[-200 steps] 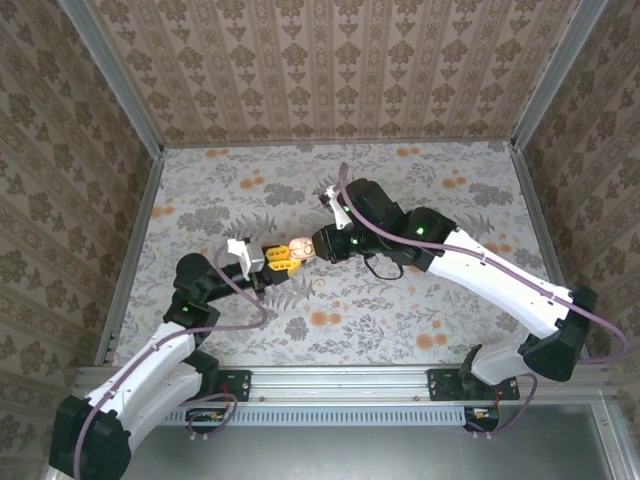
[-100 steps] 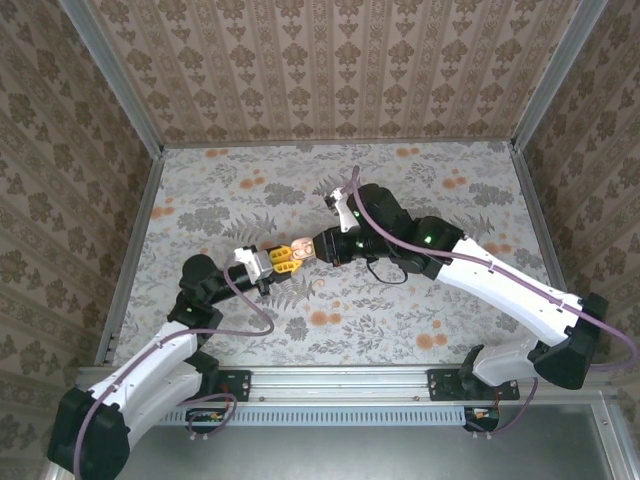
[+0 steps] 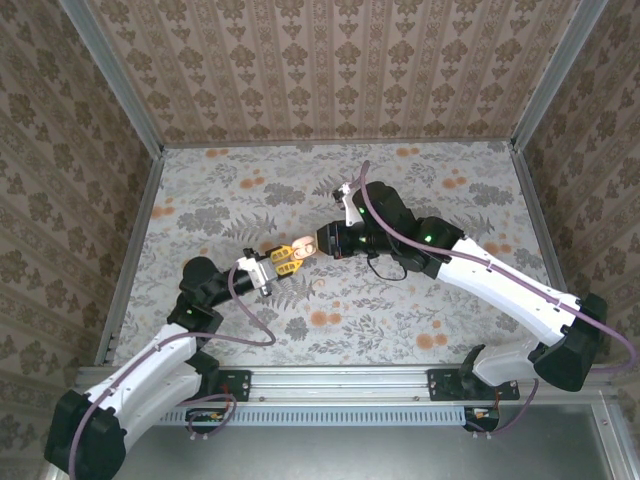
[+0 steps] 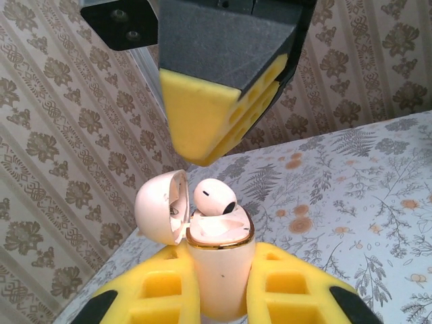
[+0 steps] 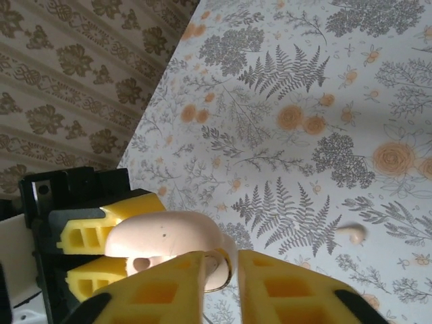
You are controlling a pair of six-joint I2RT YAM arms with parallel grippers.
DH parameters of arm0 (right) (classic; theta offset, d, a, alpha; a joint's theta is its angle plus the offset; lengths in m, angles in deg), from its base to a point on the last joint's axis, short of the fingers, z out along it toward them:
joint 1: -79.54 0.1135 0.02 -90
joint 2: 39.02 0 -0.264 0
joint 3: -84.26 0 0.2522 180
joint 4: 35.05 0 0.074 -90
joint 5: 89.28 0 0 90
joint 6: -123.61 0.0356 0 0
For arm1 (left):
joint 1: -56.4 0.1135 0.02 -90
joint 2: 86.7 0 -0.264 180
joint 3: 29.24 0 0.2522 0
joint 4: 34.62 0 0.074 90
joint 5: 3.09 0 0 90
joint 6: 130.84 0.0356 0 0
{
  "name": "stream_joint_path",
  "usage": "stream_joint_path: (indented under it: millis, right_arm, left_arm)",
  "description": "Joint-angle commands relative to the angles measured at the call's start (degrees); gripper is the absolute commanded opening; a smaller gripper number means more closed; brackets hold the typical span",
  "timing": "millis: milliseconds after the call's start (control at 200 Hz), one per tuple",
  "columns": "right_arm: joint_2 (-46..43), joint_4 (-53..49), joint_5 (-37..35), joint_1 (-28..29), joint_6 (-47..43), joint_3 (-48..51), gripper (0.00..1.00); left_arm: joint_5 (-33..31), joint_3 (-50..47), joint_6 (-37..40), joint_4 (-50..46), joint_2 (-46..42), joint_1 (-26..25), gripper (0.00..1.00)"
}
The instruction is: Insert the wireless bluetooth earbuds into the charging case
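Left jaws clamp the open charging case (image 4: 219, 270), one earbud (image 4: 214, 196) resting inside; right jaws slightly apart.

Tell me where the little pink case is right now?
In the top view, the charging case is over the middle of the table, clamped lid-open in the left arm's yellow jaws, with the right arm's jaws close on its right.

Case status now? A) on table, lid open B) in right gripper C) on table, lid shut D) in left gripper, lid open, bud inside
D: left wrist view shows the charging case clamped in the left gripper, lid open, an earbud in it.
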Motion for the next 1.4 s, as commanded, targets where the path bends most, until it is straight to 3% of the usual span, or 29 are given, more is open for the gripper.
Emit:
stream_joint_path:
  millis: [0,205,910,1200,1395]
  right_arm:
    - [0.57,1.90,1.50,0.06,2.10,-0.49,0.26]
    - [0.68,2.60,1.09,1.00,4.85,0.25,0.33]
    - [7.29,1.55,1.07,1.80,13.09,-2.25,0.33]
    - [9.72,-0.29,1.76,2.13,14.63,-4.35,0.30]
    - [10.50,-1.17,1.79,2.47,14.75,-5.33,0.22]
  left_arm:
    - [-1.10,2.13,2.17,-0.46,-0.64,-0.43,0.00]
    - [-1.49,1.95,1.04,-0.46,-0.09,-0.39,0.00]
    - [-2.48,2.03,1.37,-2.54,-1.05,-0.48,0.00]
    - [-4.89,2.21,2.85,-4.65,-1.85,-0.96,0.00]
    - [-5.88,2.15,3.16,-4.87,-1.83,-1.36,0.00]
